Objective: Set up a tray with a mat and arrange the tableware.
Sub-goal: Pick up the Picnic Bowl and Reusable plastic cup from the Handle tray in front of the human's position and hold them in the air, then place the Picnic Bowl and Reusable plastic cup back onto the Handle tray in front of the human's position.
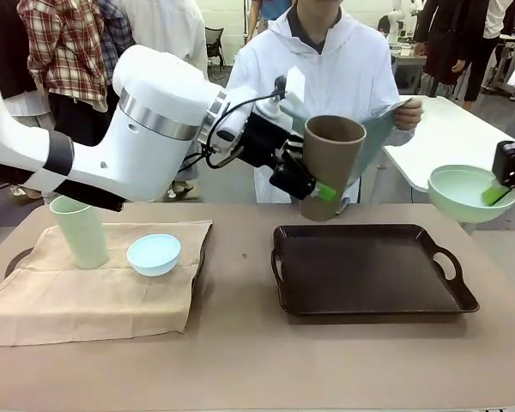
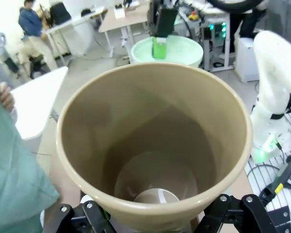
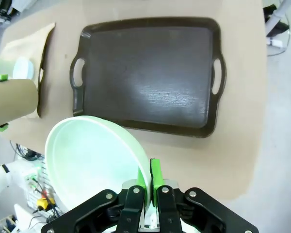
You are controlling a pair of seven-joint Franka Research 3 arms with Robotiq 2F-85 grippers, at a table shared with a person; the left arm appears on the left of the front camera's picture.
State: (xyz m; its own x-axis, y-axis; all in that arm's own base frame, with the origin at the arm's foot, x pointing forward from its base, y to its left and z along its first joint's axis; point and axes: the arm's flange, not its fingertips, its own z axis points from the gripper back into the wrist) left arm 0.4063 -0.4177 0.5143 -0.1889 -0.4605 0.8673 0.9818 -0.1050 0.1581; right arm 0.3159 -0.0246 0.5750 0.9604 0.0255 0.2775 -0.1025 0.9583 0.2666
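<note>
The tray (image 1: 369, 270) at lower right is bare, the mat (image 1: 378, 142) in the person's hand (image 1: 409, 112). Left tool (image 1: 319, 184) holds the brown tumbler (image 1: 333, 150), right tool (image 1: 498, 193) the mint bowl (image 1: 459, 193), both aloft

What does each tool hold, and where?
The left tool grips the brown tumbler low on its wall; the right tool pinches the mint green bowl by its rim.

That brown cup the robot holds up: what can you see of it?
The brown tumbler is tall, handleless, matte tan, plastic-looking, flaring toward its rim. It is empty and nearly upright, held in the air by the left gripper, whose green-padded fingers clamp its lower part. It hangs above the table just beyond the far left corner of the dark tray.
</note>
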